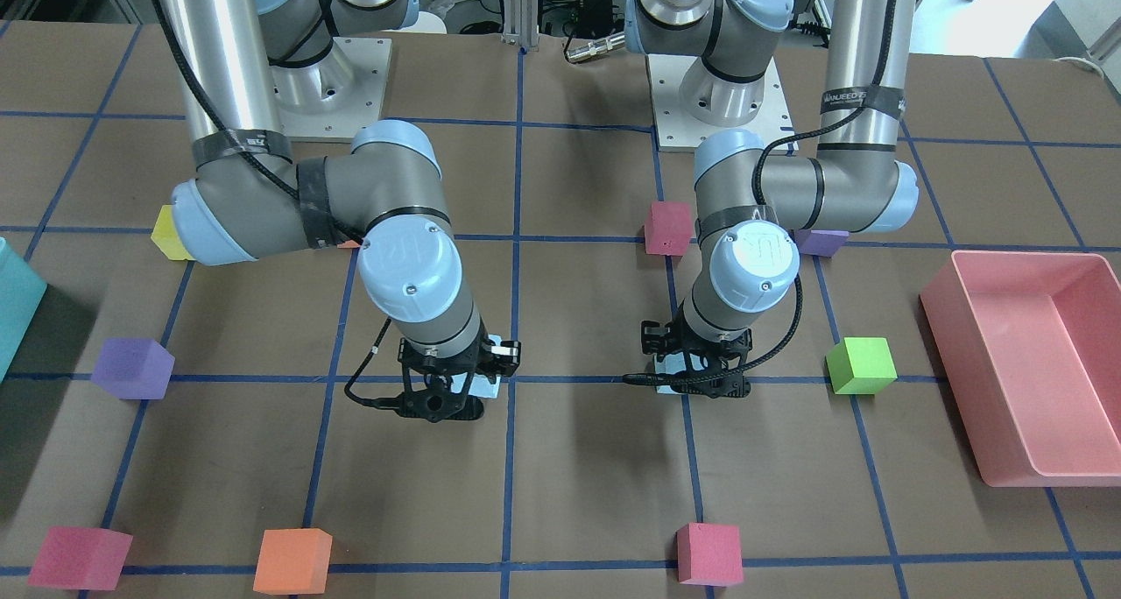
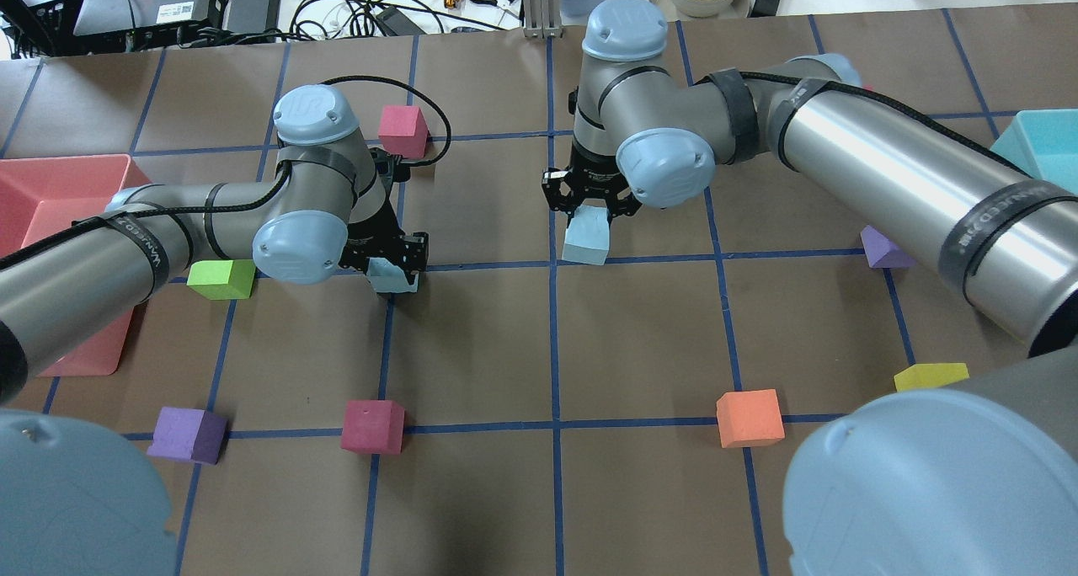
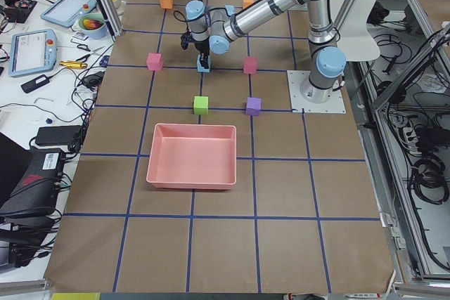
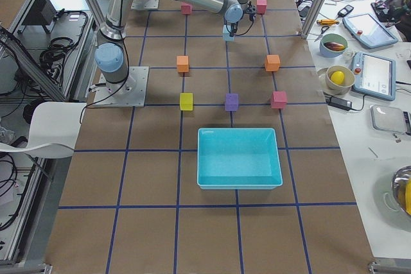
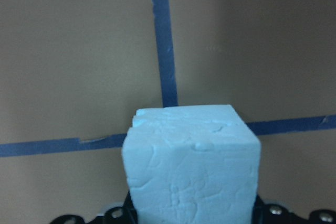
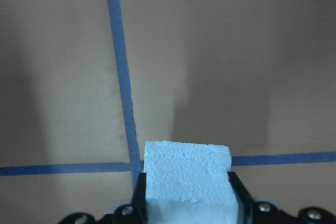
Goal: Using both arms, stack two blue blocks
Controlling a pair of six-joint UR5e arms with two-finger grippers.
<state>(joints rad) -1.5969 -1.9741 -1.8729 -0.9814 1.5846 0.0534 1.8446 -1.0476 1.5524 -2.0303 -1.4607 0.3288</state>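
Fingers come first, since they are closest to my wrist cameras. My left fingers (image 2: 411, 256) are closed around the left blue block (image 5: 191, 169), one black finger on each side of it. The gap is just as wide as the block. That block is right by a spot where two blue tape lines (image 5: 164, 51) cross on the brown counter (image 2: 640, 340). I cannot tell if it rests on the counter or hangs a tiny bit over it. My right fingers (image 2: 563, 199) squeeze the right blue block (image 6: 186, 174) the same way, a finger pressed on each side. It is just beside another tape crossing. The two blocks are well apart, with one long tape line between them.

Next, the arms. My left arm (image 2: 168, 239) stretches flat over the counter, then bends at the wrist so the fingers point straight down. My right arm (image 2: 884, 172) slopes in from the other side, folds at the elbow, and its wrist points down too.

Farther off, a green cube (image 2: 221, 278) lies near the left arm, near a pink bin (image 2: 59, 190). A dark pink cube (image 2: 402, 130) sits beyond the left wrist.
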